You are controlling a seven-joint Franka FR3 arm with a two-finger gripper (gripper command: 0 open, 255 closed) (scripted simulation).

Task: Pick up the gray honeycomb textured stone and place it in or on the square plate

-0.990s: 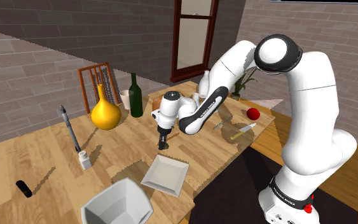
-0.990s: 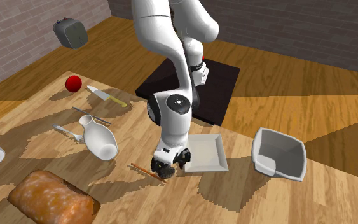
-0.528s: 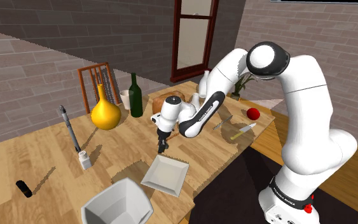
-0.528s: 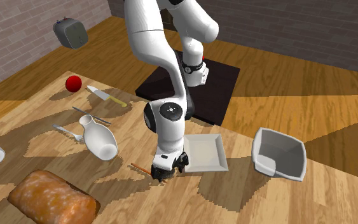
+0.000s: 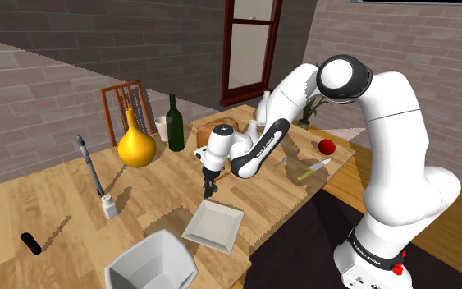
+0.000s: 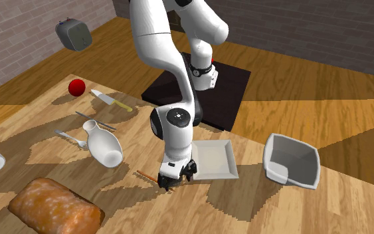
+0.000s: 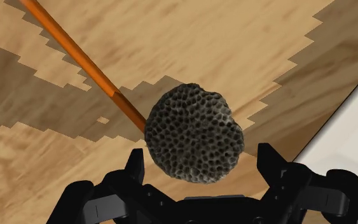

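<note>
A dark grey, honeycomb-pitted stone [image 7: 195,132] lies on the wooden table. My black gripper [image 7: 202,167] is down over it and open, with one fingertip [image 7: 135,165] near one side of the stone and the other well clear on the far side. The fingers do not clasp it. The white square plate [image 6: 213,159] lies flat just beside the gripper [image 6: 170,181], on the second exterior view's right; its corner [image 7: 352,137] shows by my fingers. In the shoulder view the gripper [image 5: 210,190] hangs just beyond the plate [image 5: 214,224].
A thin orange stick [image 7: 75,54] lies with its end against the stone. A white bin [image 6: 291,159] stands beyond the plate. A white jug [image 6: 104,147], bread loaf [image 6: 56,207], knife [image 6: 111,100] and red ball [image 6: 77,86] lie on the other side. A yellow vase [image 5: 136,146] and green bottle [image 5: 175,123] stand farther back.
The arm has lowered the gripper over the stone and shifted it slightly away from the plate. In the last half second it has held still. The jaws stayed open.
</note>
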